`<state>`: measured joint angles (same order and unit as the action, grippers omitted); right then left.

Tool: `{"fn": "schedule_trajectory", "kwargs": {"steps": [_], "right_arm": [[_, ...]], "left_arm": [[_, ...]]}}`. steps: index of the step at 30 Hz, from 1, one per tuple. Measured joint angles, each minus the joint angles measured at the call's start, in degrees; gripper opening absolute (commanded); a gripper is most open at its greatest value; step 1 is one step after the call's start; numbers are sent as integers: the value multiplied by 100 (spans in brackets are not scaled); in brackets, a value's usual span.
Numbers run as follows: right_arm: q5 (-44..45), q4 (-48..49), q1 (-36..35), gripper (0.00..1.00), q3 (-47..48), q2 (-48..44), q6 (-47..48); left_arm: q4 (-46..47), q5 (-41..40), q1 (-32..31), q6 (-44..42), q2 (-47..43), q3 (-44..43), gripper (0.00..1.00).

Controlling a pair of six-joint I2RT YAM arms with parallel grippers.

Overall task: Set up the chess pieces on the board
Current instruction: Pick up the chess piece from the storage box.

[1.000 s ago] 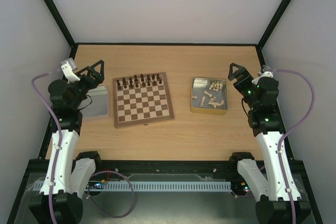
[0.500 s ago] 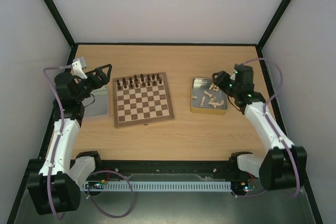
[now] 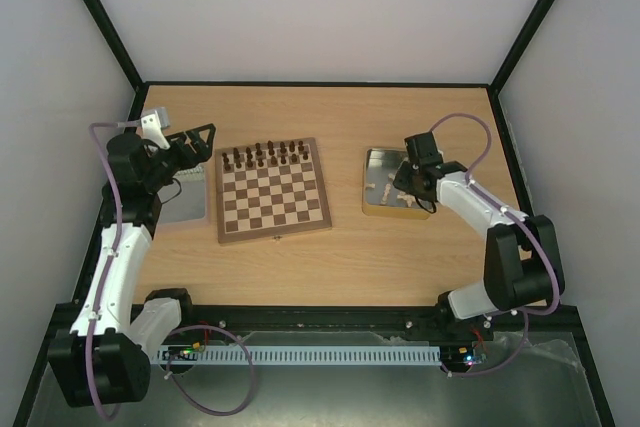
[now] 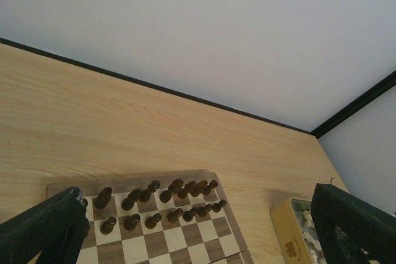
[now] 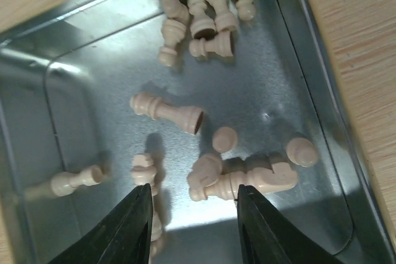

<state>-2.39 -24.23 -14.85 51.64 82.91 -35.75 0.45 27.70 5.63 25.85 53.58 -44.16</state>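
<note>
Several cream chess pieces [image 3: 392, 187] lie in a shallow metal tin [image 3: 372, 205] right of the board [image 3: 273, 197]. In the right wrist view they lie scattered on the tin floor, among them a long piece on its side [image 5: 167, 110] and a knight [image 5: 260, 180]. My right gripper [image 3: 408, 179] hangs open just above them [image 5: 193, 214], holding nothing. Dark pieces [image 3: 265, 156] fill the board's two far rows; its other squares are bare. My left gripper [image 3: 195, 142] is open and empty left of the board, looking over it [image 4: 198, 196].
A second metal tin [image 3: 183, 202] lies under the left arm, left of the board. The right tin's walls [image 5: 322, 91] close round the right gripper. The left wrist view shows the board [image 4: 148, 242], the dark pieces [image 4: 154, 199] and the right tin's gold side [image 4: 288, 239].
My right arm has swung in to the left and dropped its open gripper over the tin of cream pieces. My left gripper has shifted slightly toward the board's far left corner.
</note>
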Motion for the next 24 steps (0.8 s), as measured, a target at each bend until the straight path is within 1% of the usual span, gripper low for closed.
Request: {"fn": "schedule_trajectory", "kwargs": {"steps": [8, 11, 15, 17, 24], "right_arm": [[92, 24, -17, 36, -42, 481, 111], [92, 50, -24, 30, -42, 723, 136], [131, 81, -28, 16, -35, 890, 186], [149, 96, -33, 11, -22, 892, 210], [343, 74, -103, 10, 7, 839, 212]], "left_arm": [[-4, -74, 0, -11, 20, 0, 100], [-4, -83, 0, -11, 20, 0, 100], [-4, -98, 0, -11, 20, 0, 100], [-4, -101, 0, -11, 20, 0, 100], [-4, -122, 0, -15, 20, 0, 100]]}}
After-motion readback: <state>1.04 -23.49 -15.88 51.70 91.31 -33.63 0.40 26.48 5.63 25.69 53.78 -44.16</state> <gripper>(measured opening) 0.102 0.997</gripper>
